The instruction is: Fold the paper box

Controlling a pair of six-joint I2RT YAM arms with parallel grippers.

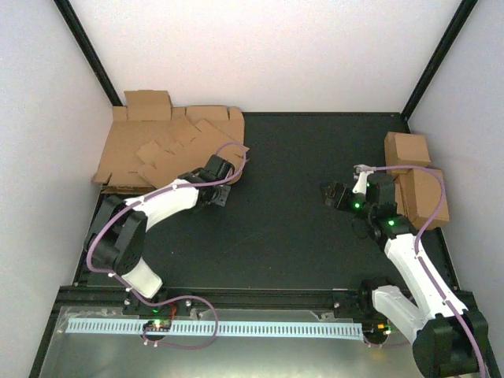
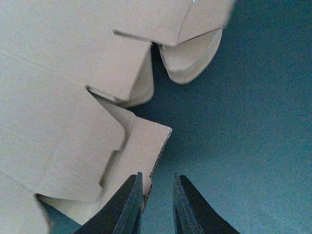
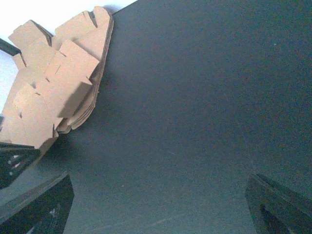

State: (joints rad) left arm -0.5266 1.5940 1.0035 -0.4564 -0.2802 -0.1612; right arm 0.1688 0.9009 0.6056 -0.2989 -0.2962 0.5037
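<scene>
**Q:** What fills the figure, taken from the largest part down?

**A:** A black counter (image 1: pixel 291 236) inside pale walls. At its far left corner lies a thick heap of flat brown blanks (image 1: pixel 118 161). At the right edge stand two made-up brown boxes (image 1: pixel 407 148), one behind the other.

**Q:** Where is the paper box?

**A:** The paper box (image 1: pixel 185 146) is the flat, unfolded blank lying askew on top of the heap, toward the heap's near right edge.

**Q:** And the arms?

**A:** The left arm (image 1: pixel 157 201) reaches to that edge of the heap. The right arm (image 1: pixel 413 260) is raised over bare counter near the made-up boxes, well apart from the heap.

**Q:** State of the fingers?

**A:** The left fingers (image 1: pixel 223 175) are drawn nearly together. The left wrist view shows a narrow gap of bare counter between them, so they grasp nothing. A corner flap (image 2: pixel 146 146) of cardboard ends just beside one finger (image 2: pixel 129 204), though which blank it belongs to cannot be told. The right fingers (image 1: pixel 337 194) are released and spread wide, sitting at opposite edges of the right wrist view.
</scene>
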